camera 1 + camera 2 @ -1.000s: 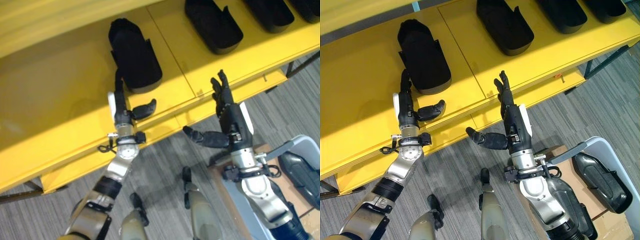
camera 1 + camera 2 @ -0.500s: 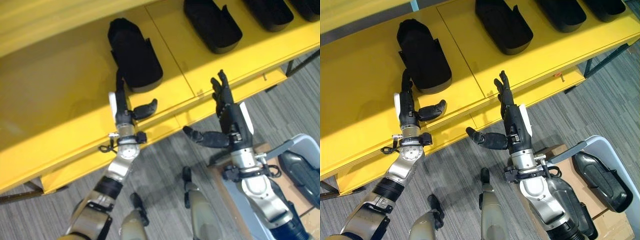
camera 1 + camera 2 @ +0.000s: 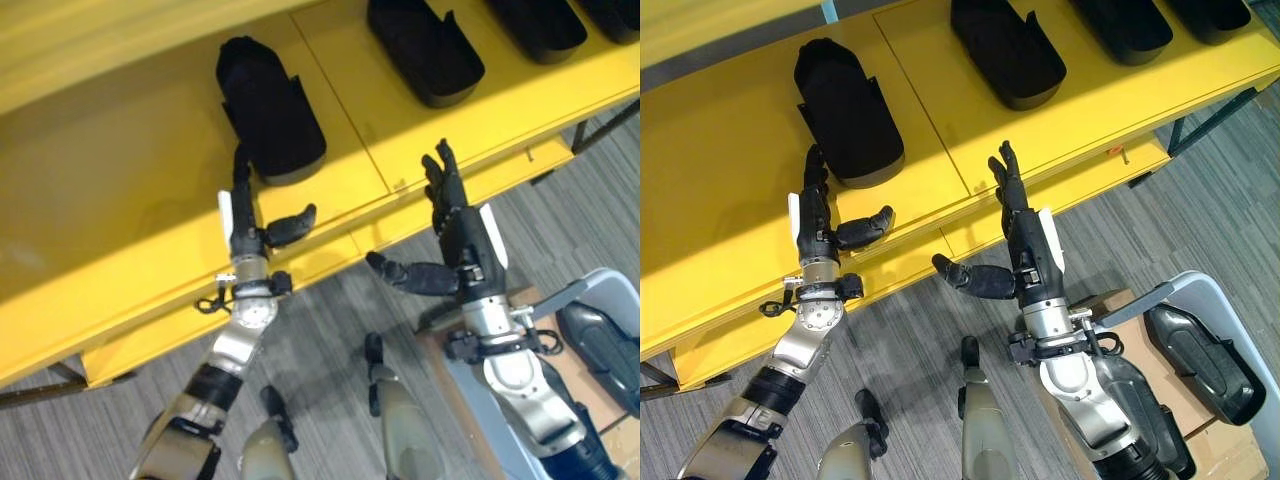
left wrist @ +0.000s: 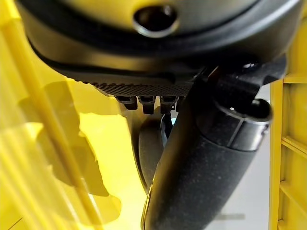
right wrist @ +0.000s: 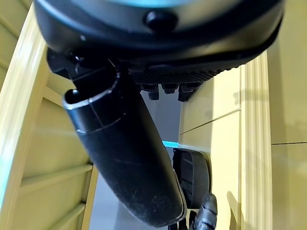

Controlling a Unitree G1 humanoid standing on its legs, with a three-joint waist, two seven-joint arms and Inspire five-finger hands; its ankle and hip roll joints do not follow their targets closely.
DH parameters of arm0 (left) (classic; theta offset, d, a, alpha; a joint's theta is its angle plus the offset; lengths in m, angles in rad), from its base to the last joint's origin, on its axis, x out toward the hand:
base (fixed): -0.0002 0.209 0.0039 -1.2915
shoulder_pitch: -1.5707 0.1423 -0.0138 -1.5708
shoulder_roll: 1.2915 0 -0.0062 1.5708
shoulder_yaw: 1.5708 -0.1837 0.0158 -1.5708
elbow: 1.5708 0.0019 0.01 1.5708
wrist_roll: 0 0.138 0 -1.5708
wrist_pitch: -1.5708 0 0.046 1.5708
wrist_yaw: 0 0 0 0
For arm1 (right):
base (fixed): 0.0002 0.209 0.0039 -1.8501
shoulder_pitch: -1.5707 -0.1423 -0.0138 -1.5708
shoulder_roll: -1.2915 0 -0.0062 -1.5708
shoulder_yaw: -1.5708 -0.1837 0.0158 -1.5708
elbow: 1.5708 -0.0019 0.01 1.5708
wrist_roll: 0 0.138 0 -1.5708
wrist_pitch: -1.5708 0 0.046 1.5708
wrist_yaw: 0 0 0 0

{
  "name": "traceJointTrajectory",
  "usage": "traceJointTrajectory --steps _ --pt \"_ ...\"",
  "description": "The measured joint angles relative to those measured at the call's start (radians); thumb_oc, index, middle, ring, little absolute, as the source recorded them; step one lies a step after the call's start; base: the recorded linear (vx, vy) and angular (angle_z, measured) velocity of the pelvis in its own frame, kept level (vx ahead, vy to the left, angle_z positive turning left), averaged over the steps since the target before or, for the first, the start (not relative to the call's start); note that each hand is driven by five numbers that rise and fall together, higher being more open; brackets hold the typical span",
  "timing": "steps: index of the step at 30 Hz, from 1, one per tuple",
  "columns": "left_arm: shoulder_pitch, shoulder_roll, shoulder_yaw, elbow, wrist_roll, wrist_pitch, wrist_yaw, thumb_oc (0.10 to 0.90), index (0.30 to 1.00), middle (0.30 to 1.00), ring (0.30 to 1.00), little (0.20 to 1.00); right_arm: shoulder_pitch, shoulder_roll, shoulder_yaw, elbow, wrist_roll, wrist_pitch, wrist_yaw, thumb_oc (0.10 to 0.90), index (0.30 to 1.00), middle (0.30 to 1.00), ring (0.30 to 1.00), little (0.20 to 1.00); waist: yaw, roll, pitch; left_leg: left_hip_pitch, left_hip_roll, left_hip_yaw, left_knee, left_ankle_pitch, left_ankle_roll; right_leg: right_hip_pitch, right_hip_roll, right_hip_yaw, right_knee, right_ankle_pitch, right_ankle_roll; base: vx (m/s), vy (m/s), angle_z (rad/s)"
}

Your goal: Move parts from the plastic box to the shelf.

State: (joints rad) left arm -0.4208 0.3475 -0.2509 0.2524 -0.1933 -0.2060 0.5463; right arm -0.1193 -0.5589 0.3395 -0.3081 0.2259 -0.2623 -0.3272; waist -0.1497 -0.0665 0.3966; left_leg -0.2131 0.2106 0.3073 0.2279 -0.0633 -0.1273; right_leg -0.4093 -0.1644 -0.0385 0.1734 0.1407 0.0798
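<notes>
A black moulded part (image 3: 270, 110) lies on the yellow shelf (image 3: 120, 200), left of the middle. My left hand (image 3: 243, 225) is just below it, open, with straight fingers reaching the part's near end and the thumb (image 4: 201, 158) spread to the side. Contact with the part cannot be made out. My right hand (image 3: 460, 235) hovers open at the shelf's front edge, holding nothing, its thumb (image 5: 124, 158) stuck out. A second black part (image 3: 425, 50) rests further right on the shelf. The plastic box (image 3: 1185, 290) at the lower right holds another black part (image 3: 1200, 360).
More black parts (image 3: 545, 25) line the shelf's far right. A lower yellow ledge (image 3: 150, 345) juts out under the shelf's front edge. Grey carpet (image 3: 330, 330) lies below, and a dark shelf leg (image 3: 600, 125) stands at the right.
My left arm has drawn back slightly from the shelf, its hand still open by the part. The right hand has not moved.
</notes>
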Motion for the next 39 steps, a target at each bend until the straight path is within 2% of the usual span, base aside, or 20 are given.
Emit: traceJointTrajectory --steps 6,7,12,17,18,20,23,25,27,30,32,35,39 --pt "0.155 0.012 0.098 -0.113 -0.031 0.000 -0.016 0.900 1.000 1.000 1.000 1.000 -0.001 -0.001 -0.019 0.000 -0.001 0.000 0.007 0.900 1.000 1.000 1.000 1.000 0.020 0.012 0.007 0.001 0.000 -0.017 0.008 -0.002 0.007 0.012 -0.005 -0.007 0.006 -0.003 -0.004 0.00 0.011 0.06" --pt "0.192 0.021 0.128 -0.132 -0.037 0.001 -0.013 0.900 1.000 1.000 1.000 1.000 -0.001 -0.004 -0.035 0.000 -0.014 0.001 0.013 0.900 1.000 1.000 1.000 1.000 0.037 0.016 0.009 0.001 0.000 -0.022 0.008 0.000 0.010 0.016 -0.008 -0.013 0.006 -0.003 -0.004 0.01 0.023 0.13" --pt "0.291 0.045 0.172 -0.210 -0.037 0.002 -0.046 0.900 1.000 1.000 1.000 1.000 0.000 -0.007 -0.061 0.000 -0.028 0.001 0.033 0.900 1.000 1.000 1.000 1.000 0.069 0.019 0.010 -0.002 -0.004 -0.057 0.008 0.005 0.012 0.047 -0.020 -0.049 -0.010 -0.007 -0.010 0.01 0.034 0.22" --pt "0.472 0.078 0.173 -0.316 -0.037 0.001 -0.172 0.900 1.000 1.000 1.000 1.000 0.002 -0.006 -0.104 -0.001 -0.029 0.007 0.075 0.900 1.000 1.000 1.000 1.000 0.109 0.021 0.004 0.068 -0.015 -0.108 -0.053 0.020 0.010 0.181 -0.021 -0.116 -0.108 0.023 -0.001 0.06 0.074 0.32" --pt "0.509 0.084 0.174 -0.321 -0.037 0.001 -0.182 0.900 1.000 1.000 1.000 1.000 0.005 -0.005 -0.113 -0.001 -0.030 0.007 0.079 0.900 1.000 1.000 1.000 1.000 0.112 0.023 -0.010 0.077 -0.022 -0.121 -0.071 0.029 0.011 0.201 -0.026 -0.132 -0.124 0.025 -0.001 0.08 0.118 0.43" --pt "0.556 0.088 0.176 -0.268 -0.039 0.003 -0.205 0.900 1.000 1.000 1.000 1.000 0.014 0.002 -0.126 -0.001 -0.031 0.013 0.085 0.900 1.000 1.000 1.000 1.000 0.132 0.021 -0.088 0.099 -0.045 -0.147 -0.134 0.065 0.008 0.231 -0.034 -0.166 -0.155 0.029 0.001 0.06 0.125 0.48" --pt "0.586 0.104 0.180 -0.258 -0.038 0.006 -0.226 0.900 1.000 1.000 1.000 1.000 0.033 0.027 -0.125 -0.001 -0.030 0.017 0.112 0.900 1.000 1.000 1.000 1.000 0.154 0.011 -0.131 0.148 -0.059 -0.143 -0.177 0.077 0.011 0.268 -0.043 -0.167 -0.171 0.032 0.005 0.04 0.124 0.10" --pt "0.636 0.105 0.202 -0.262 -0.038 0.006 -0.253 0.900 1.000 1.000 1.000 1.000 0.094 0.029 -0.125 -0.001 -0.031 0.032 0.138 0.900 1.000 1.000 1.000 1.000 0.155 -0.006 -0.196 0.175 -0.075 -0.143 -0.207 0.074 0.022 0.292 -0.055 -0.168 -0.188 0.031 0.014 0.03 0.156 0.06" --pt "0.650 0.105 0.222 -0.266 -0.038 0.006 -0.262 0.900 1.000 1.000 1.000 1.000 0.137 0.032 -0.136 -0.001 -0.039 0.041 0.147 0.900 1.000 1.000 1.000 1.000 0.154 -0.021 -0.215 0.189 -0.082 -0.148 -0.213 0.074 0.028 0.310 -0.061 -0.174 -0.195 0.032 0.019 0.03 0.118 0.09" --pt "0.683 0.106 0.259 -0.279 -0.038 0.006 -0.276 0.900 1.000 1.000 1.000 1.000 0.215 0.051 -0.140 0.002 -0.049 0.061 0.163 0.900 1.000 1.000 1.000 1.000 0.154 -0.061 -0.251 0.200 -0.095 -0.149 -0.214 0.073 0.035 0.324 -0.075 -0.174 -0.205 0.033 0.032 0.02 0.150 0.04" --pt "0.686 0.107 0.260 -0.279 -0.037 0.006 -0.277 0.900 1.000 1.000 1.000 1.000 0.231 0.055 -0.140 0.002 -0.050 0.069 0.174 0.900 1.000 1.000 1.000 1.000 0.155 -0.075 -0.261 0.199 -0.109 -0.150 -0.213 0.075 0.040 0.326 -0.087 -0.173 -0.207 0.030 0.039 0.01 0.171 0.06" --pt "0.698 0.108 0.258 -0.288 -0.036 0.007 -0.290 0.900 1.000 1.000 1.000 1.000 0.247 0.066 -0.144 0.002 -0.058 0.078 0.184 0.900 1.000 1.000 1.000 1.000 0.155 -0.082 -0.265 0.197 -0.132 -0.154 -0.194 0.067 0.056 0.333 -0.112 -0.171 -0.200 0.036 0.054 -0.01 0.142 0.09" --pt "0.687 0.122 0.253 -0.295 -0.032 0.007 -0.298 0.900 1.000 1.000 1.000 1.000 0.268 0.075 -0.147 0.002 -0.065 0.086 0.201 0.900 1.000 1.000 1.000 1.000 0.154 -0.100 -0.275 0.176 -0.180 -0.168 -0.142 0.044 0.082 0.344 -0.165 -0.173 -0.194 0.034 0.078 -0.02 0.139 0.16"
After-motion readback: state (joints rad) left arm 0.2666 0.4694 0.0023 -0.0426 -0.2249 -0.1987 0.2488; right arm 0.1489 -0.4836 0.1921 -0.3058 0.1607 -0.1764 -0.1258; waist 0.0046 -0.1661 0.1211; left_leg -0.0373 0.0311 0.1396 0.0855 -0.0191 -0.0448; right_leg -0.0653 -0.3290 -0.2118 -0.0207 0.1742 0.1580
